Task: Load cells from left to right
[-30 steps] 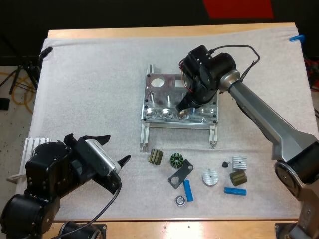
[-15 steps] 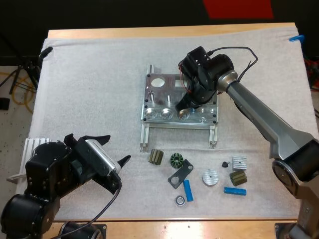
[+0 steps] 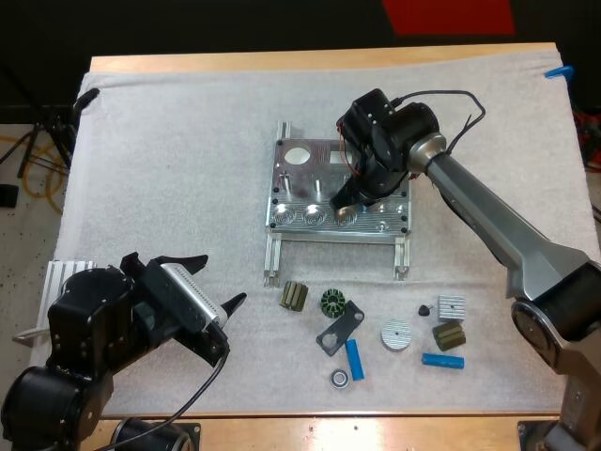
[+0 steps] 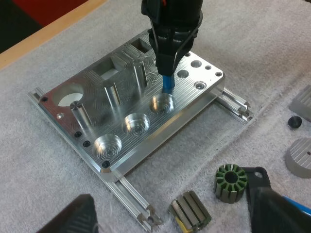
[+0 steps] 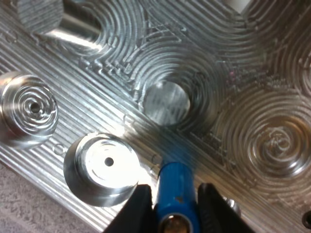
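The right gripper [image 3: 349, 199] is held over the metal fixture [image 3: 299, 178], its fingers [image 5: 137, 206] closed on an upright blue cylinder [image 4: 167, 83] whose lower end is placed at a small hole beside the rightmost of three round pockets [image 4: 162, 104] in the near row. The left gripper [image 3: 221, 280] is seen at the mat's [image 3: 169, 150] near left, fingers spread wide and empty, well apart from the fixture.

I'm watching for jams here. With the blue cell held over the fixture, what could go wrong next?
The cell's tip is at a small hole beside the rightmost pocket; lowered off-centre, it may catch the rim.
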{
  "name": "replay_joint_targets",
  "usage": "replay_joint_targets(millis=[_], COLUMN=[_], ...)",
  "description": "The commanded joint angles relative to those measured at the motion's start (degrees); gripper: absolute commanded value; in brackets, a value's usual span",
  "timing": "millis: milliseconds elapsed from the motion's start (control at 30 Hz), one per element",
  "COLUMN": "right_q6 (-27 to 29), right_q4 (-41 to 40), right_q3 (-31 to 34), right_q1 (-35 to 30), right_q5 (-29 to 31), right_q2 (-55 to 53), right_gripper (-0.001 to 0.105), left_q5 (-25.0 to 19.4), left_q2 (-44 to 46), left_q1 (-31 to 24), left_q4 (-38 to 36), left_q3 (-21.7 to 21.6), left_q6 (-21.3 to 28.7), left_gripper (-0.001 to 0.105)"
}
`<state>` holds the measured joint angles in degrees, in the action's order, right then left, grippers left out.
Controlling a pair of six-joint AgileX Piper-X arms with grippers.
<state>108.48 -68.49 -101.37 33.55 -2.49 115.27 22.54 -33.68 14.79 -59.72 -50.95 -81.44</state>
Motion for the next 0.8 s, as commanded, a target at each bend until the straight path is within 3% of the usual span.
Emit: replay_joint_targets(millis=[0, 67, 100, 167, 200, 500, 767], right_q6=[-0.41, -0.41, -0.41, -0.6, -0.6, -0.42, -0.27], right_q4=[-0.38, -0.5, -0.49, -0.91, -0.95, -3.89, -6.8], right_q3=[-0.1, -0.1, -0.1, -0.1, -0.1, -0.1, 1.07], right_q1=[0.1, 0.1, 0.1, 0.1, 0.1, 0.1, 0.1], right_q5=[-0.92, -1.61, -1.61, -2.08, -2.63, -3.9, -3.9], right_q2=[0.38, 0.38, 0.38, -0.4, -0.77, -10.47, -21.55], right_gripper=[0.015, 0.043, 0.048, 0.074, 0.078, 0.079, 0.079], left_q5=[0.4, 0.4, 0.4, 0.4, 0.4, 0.4, 3.96], left_q2=[0.13, 0.13, 0.13, 0.13, 0.13, 0.13, 0.13], left_q1=[-0.02, -0.02, -0.02, -0.02, -0.02, -0.02, 1.73], left_q4=[0.5, 0.5, 0.5, 0.5, 0.5, 0.5, 0.5], left_q3=[-0.24, -0.24, -0.24, -0.24, -0.24, -0.24, -0.24], left_q6=[-0.61, -0.61, -0.61, -0.61, -0.61, -0.61, -0.41], left_gripper=[0.065, 0.065, 0.065, 0.065, 0.065, 0.065, 0.065])
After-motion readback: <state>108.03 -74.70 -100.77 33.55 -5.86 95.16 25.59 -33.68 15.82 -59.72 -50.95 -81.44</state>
